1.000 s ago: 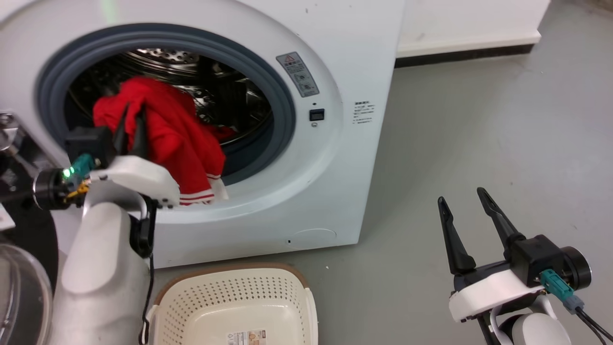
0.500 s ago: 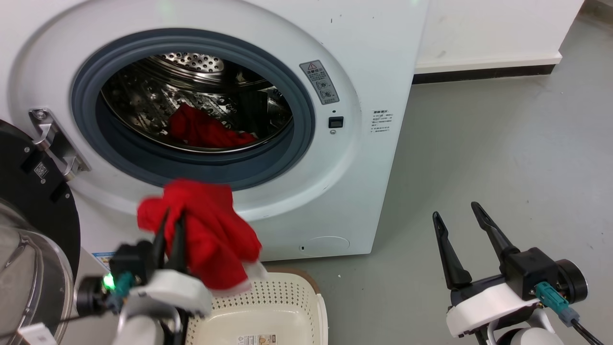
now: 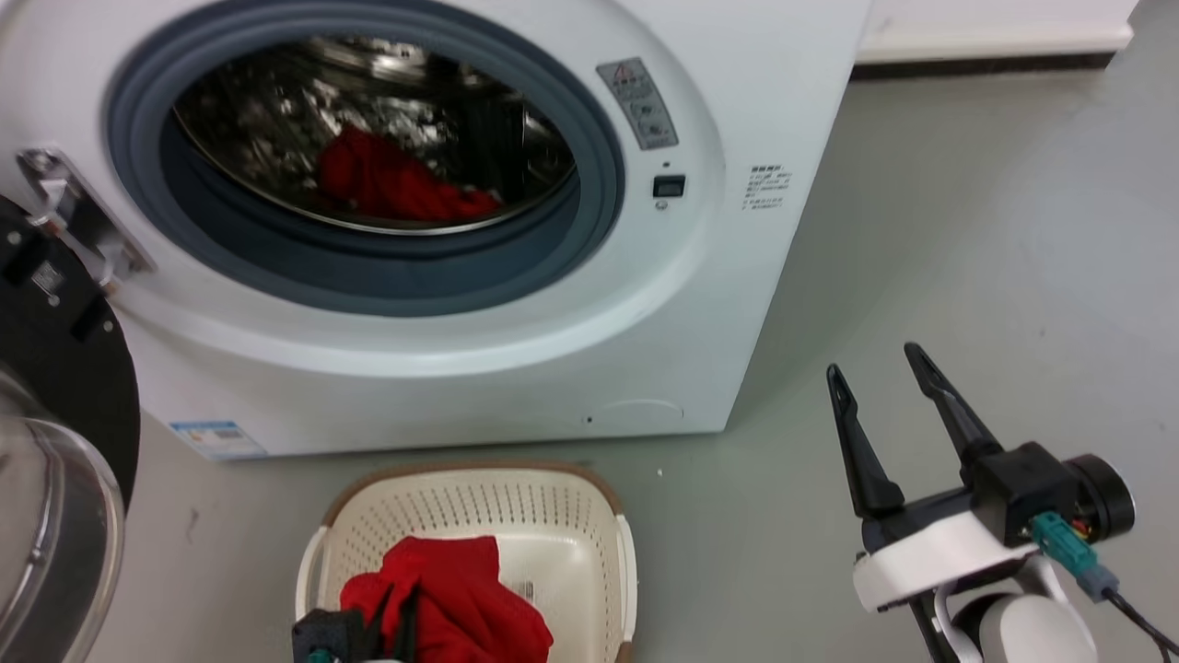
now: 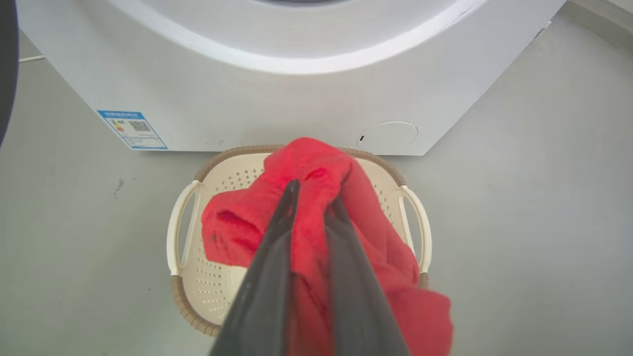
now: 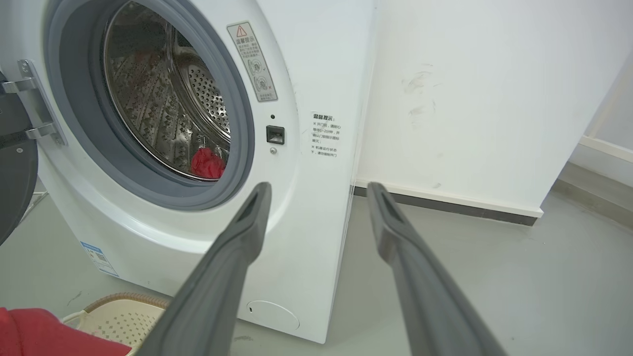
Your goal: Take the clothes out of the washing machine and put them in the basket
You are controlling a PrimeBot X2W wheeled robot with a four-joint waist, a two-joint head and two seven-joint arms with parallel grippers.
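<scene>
The white washing machine [image 3: 728, 276] stands open, and one of the red clothes [image 3: 387, 180] lies in its steel drum, also seen in the right wrist view [image 5: 206, 163]. Below the machine's front sits the cream basket [image 3: 465, 474]. My left gripper [image 3: 393, 615] is shut on another red garment [image 3: 465, 599], which hangs above the basket. The left wrist view shows the fingers [image 4: 277, 247] pinching that garment [image 4: 306, 158] above the basket [image 4: 184, 217]. My right gripper [image 3: 873, 362] stands open and empty over the floor to the right of the machine.
The machine's black-rimmed glass door [image 3: 55, 396] is swung open at the far left. Grey floor [image 3: 967, 230] stretches to the right of the machine, up to a white wall [image 5: 470, 99] with a dark skirting line.
The head camera has shifted. My left gripper has carried the red garment down from in front of the machine's opening to above the basket. The right gripper has stayed open.
</scene>
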